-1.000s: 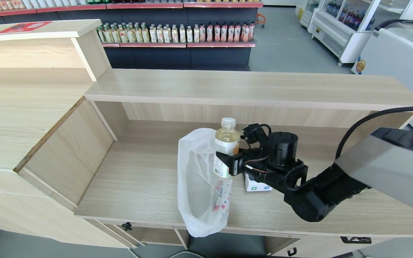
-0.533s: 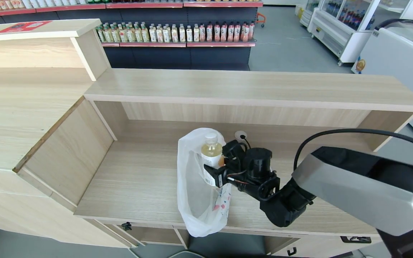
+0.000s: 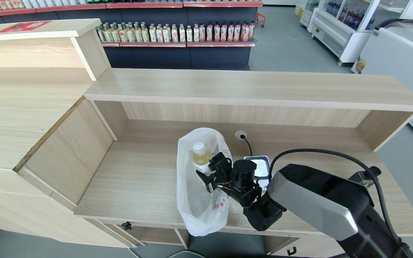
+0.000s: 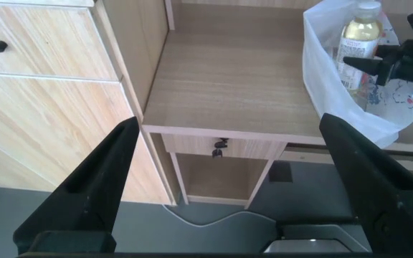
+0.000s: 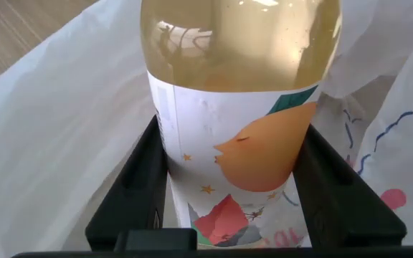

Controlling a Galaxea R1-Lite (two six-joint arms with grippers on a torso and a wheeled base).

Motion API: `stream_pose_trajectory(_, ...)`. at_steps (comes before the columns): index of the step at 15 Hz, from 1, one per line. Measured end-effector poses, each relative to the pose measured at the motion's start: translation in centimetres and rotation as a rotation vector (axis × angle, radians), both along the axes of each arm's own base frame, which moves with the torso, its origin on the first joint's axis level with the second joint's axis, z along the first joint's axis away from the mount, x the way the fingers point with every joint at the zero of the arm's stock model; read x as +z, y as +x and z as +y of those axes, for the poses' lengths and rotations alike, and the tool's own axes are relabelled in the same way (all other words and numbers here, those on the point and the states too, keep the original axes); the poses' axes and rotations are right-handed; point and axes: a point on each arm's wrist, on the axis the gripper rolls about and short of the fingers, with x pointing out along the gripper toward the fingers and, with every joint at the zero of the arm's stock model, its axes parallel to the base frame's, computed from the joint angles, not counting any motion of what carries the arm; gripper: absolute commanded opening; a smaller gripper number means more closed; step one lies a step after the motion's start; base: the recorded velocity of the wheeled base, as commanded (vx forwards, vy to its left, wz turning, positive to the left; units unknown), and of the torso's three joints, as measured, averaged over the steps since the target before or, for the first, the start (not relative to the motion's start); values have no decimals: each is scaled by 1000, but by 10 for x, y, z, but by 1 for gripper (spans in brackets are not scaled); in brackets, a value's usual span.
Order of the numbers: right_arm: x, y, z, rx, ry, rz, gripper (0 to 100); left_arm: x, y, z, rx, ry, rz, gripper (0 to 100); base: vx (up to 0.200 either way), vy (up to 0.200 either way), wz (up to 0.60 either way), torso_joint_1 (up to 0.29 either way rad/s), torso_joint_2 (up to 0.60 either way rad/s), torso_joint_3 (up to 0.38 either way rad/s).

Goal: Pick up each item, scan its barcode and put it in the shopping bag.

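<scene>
Checkout counter, seen from my remote station: the right gripper (image 3: 203, 176) pinches the bottle (image 3: 201, 157) by its label, both black fingers (image 5: 138, 179) pressed against its sides. The bottle stands upright inside the open mouth of the white bag (image 3: 192, 208). The bag sits on the wooden counter (image 3: 138, 179), its bottom sagging over the front edge. Just behind the right arm a white box (image 3: 260, 165) lies on the counter, and a black cable (image 3: 247, 147) runs to a socket (image 3: 240, 135) near the back wall. My left gripper (image 4: 229, 125) hangs in front of the counter near the drawers (image 4: 34, 72), fingers spread wide.
</scene>
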Motion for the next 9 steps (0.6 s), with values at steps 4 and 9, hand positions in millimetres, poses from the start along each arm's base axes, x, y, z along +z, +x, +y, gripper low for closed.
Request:
stream_pose_trajectory(4,-14,4,5,4,-15,-28,100,0,0,0,0,0,0,100,0,0,0,0,0,0)
stream_pose_trajectory(9,9,5,7,-6,135,115,100,0,0,0,0,0,0,100,0,0,0,0,0,0)
